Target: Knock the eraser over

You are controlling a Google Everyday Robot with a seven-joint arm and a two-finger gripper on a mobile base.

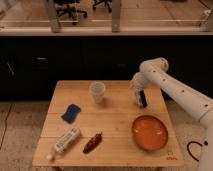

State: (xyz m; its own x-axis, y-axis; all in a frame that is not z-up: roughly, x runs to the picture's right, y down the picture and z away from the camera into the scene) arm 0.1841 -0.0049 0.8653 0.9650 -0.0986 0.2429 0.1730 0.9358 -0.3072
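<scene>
The eraser (143, 98) is a small dark block that looks upright on the right part of the wooden table (115, 120), behind the orange plate. My gripper (137, 93) hangs at the end of the white arm, right against the eraser's left side and partly covering it. I cannot tell whether it touches the eraser or holds it.
A clear cup (97, 92) stands left of the gripper. An orange plate (149, 132) lies at the front right. A flat blue pad (71, 112), a white tube (65, 141) and a brown object (93, 142) lie on the left and front. Dark cabinets run behind the table.
</scene>
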